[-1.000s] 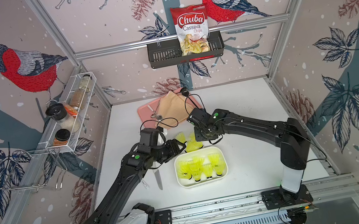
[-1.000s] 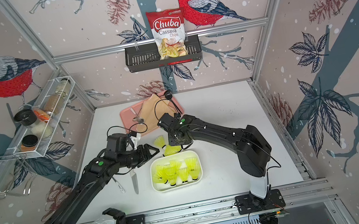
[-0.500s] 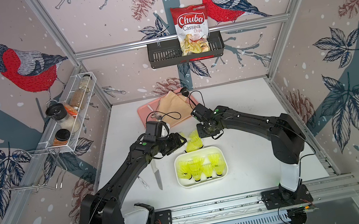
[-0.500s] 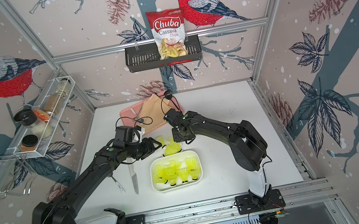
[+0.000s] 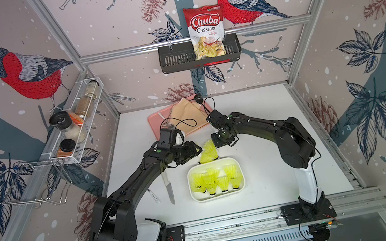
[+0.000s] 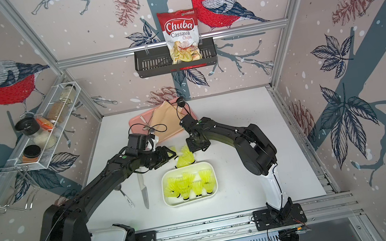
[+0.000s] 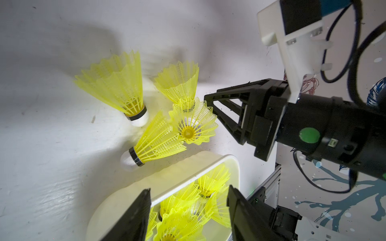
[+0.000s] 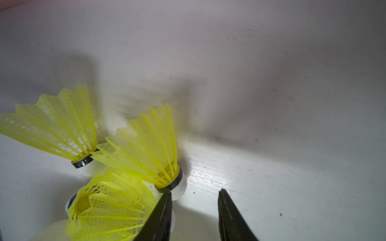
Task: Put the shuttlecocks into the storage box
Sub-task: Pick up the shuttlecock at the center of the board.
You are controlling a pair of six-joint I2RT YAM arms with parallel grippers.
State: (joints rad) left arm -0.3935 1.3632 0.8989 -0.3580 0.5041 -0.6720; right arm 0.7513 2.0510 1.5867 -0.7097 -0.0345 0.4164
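Left tool [image 7: 189, 188]: tilted downward, well above the table; parted, empty.
Right tool [image 8: 195, 191]: pointed downward beside shuttlecocks [image 8: 146, 144]; narrowly parted, empty.

The white tabletop [image 5: 252, 116] carries the storage box [image 5: 218, 196] toward its front, with a loose cluster of shuttlecocks [image 5: 208, 152] lying just behind the box. A knife [image 5: 169, 189] lies just left of the box and a small utensil [image 5: 153, 196] further left. A pink tray [image 5: 157, 122] sits well behind the box.
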